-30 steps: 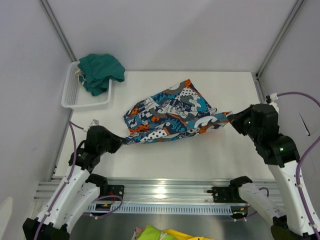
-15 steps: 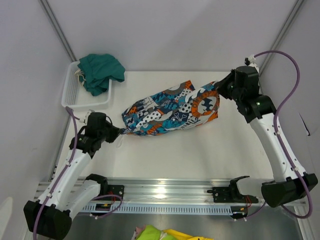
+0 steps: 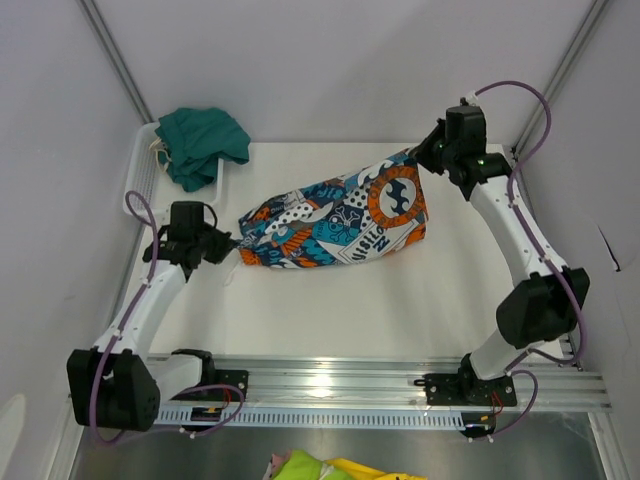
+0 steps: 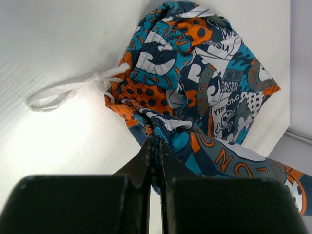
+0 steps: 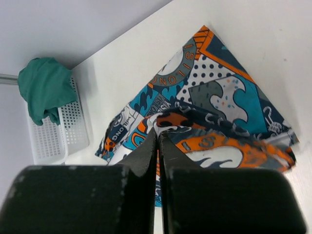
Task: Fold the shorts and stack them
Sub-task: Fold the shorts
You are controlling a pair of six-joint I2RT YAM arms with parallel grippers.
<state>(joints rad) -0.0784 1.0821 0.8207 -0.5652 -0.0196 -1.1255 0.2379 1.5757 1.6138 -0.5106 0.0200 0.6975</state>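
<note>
The patchwork-print shorts (image 3: 335,222) lie across the middle of the white table (image 3: 350,310), pulled into a long diagonal shape that runs from the near left to the far right. The left gripper (image 4: 155,146) has its jaws pressed almost together on a bunched pleat of the elastic waistband (image 4: 146,53) at the left end of the garment. Just beside that grip, the white drawstring (image 4: 63,92) trails in a loop on the tabletop.

The right gripper (image 5: 157,134) is clamped fully closed on a fold of the printed cloth at the far right end. From the right wrist view, that pinched edge is held above the rest of the fabric, which lies below it. How far it is lifted is hard to judge.

The teal-green shorts (image 3: 200,145) sit crumpled in the white mesh basket (image 3: 140,190) at the far left corner of the table. Part of them spills over the basket's far rim. They are well apart from the printed pair, and neither arm touches them.
</note>
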